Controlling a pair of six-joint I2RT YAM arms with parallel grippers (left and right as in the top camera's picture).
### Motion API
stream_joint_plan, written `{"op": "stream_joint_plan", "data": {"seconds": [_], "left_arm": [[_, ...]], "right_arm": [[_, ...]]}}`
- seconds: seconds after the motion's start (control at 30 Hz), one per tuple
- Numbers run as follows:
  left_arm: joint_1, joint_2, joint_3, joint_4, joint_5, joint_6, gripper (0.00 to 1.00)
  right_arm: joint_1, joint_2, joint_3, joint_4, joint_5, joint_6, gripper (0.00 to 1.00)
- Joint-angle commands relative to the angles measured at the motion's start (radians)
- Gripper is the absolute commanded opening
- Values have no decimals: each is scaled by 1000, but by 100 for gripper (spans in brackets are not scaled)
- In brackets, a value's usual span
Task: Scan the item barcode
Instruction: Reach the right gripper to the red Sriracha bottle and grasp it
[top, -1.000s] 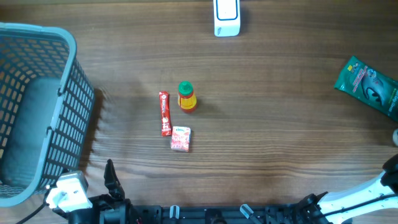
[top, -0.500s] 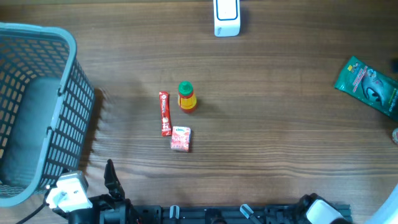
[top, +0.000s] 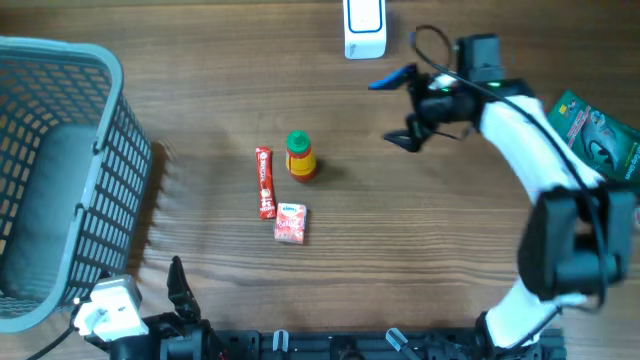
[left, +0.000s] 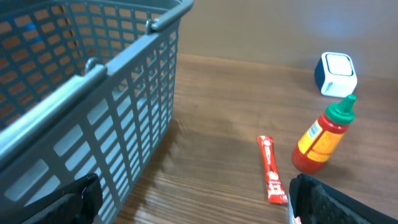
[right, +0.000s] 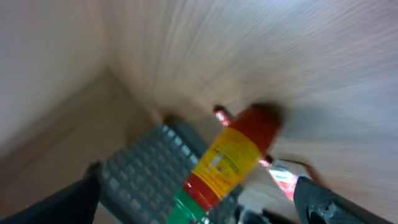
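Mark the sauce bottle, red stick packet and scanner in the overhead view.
sauce bottle (top: 298, 143), overhead view, on its green cap.
red stick packet (top: 265, 183), overhead view, middle of its length.
scanner (top: 364, 20), overhead view, on its white top face.

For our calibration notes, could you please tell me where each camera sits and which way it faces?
Overhead: fixed above, looking straight down at the table; the right arm stretches over it, right gripper open, short of the sauce bottle.
Left wrist: low at the near-left corner, looking across the table beside the basket; the open left gripper frames the bottom.
Right wrist: blurred, tilted, aimed at the sauce bottle; its fingertips fill the bottom corners.
Shared: sauce bottle and basket appear in all three.
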Motion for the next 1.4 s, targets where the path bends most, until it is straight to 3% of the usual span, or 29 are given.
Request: {"op": "stream_joint_plan", "data": {"seconds": [0.0,0.2,0.47,0.67,1.1,1.23,1.37], "left_arm": [[5,-4,2,2,5,-6,100],[5,-4,2,2,5,-6,100],[4,-4,2,2,5,-6,100],[5,-4,2,2,5,-6,100],[5,-4,2,2,5,-6,100],[4,-4,2,2,5,-6,100],[4,-4,2,2,5,-6,100]], "right_arm": [[71,117,2,152,-130,144,100],[231,175,2,267,31,323,100],[286,224,2,163,105,268,100],[303,225,0,146,2,277,100],[379,264,-1,190,35,399,99],[383,286,-1,222,38,401,84],[383,286,0,238,34,386,59]]}}
